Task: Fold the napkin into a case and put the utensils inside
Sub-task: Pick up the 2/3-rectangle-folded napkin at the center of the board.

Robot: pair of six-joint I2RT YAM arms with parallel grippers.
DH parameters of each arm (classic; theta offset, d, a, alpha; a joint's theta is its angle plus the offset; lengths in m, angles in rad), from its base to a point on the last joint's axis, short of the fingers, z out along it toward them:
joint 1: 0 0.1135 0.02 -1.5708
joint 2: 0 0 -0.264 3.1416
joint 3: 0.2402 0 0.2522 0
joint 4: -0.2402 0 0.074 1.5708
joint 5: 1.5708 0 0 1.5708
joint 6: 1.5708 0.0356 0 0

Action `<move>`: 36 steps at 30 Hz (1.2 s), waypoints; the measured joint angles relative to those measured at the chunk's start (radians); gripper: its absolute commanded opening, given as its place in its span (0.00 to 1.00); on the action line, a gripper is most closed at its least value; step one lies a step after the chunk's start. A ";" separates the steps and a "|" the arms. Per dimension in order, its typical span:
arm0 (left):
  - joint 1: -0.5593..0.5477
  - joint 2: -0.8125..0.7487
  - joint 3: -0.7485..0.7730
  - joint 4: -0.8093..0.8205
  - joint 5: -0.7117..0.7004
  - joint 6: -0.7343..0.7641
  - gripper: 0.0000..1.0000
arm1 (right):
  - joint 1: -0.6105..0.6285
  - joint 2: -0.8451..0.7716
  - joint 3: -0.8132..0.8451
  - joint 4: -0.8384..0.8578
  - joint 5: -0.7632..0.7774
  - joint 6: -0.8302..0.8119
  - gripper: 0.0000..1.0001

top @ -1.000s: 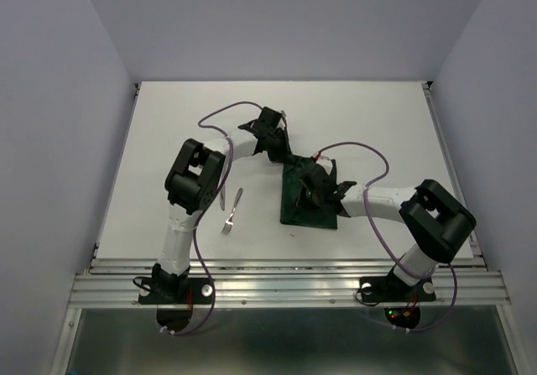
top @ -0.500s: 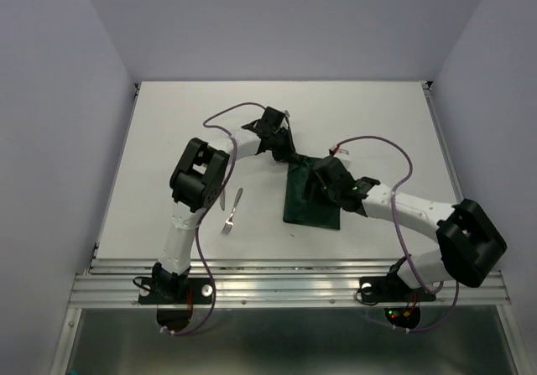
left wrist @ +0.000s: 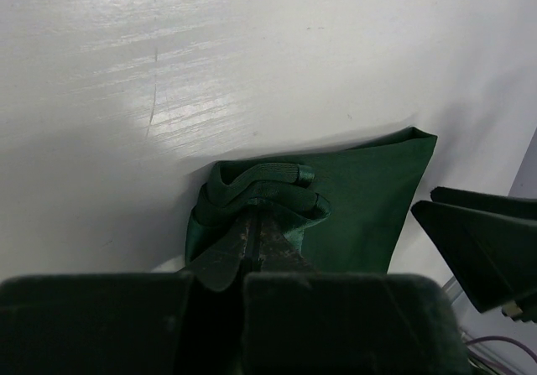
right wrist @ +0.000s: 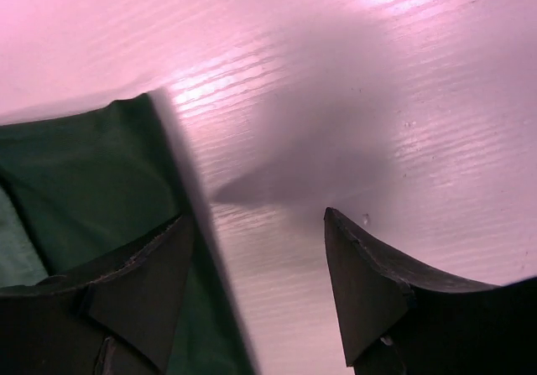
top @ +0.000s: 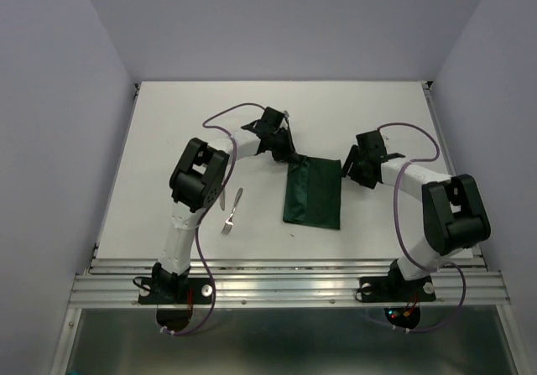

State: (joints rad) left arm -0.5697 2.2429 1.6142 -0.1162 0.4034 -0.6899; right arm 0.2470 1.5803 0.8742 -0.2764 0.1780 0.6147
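Napkin (top: 312, 195): soft, limp, light; best gripped at a corner.
Left gripper (left wrist: 256, 222): jaws closed on the bunched far-left corner.
Right gripper (right wrist: 260, 283): jaws parted, nothing held.

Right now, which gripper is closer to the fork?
Left. The left gripper pinches the napkin at its corner toward the fork; the right gripper is open beyond the napkin's opposite edge.

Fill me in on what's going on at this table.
Two robot arms are folding a dark green napkin on the white table. The cloth lies flat as a folded rectangle. The left gripper is shut on its bunched far left corner. The right gripper is open at the far right corner and holds nothing. A fork lies on the table left of the cloth, untouched.
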 measured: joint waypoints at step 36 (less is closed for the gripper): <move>0.002 -0.014 -0.017 -0.011 -0.012 -0.003 0.00 | -0.010 0.201 0.127 0.175 -0.233 -0.124 0.43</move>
State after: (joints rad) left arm -0.5678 2.2288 1.5970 -0.1268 0.3916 -0.6933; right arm 0.2367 1.7817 1.0012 -0.1009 -0.0547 0.4904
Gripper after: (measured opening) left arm 0.022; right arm 0.472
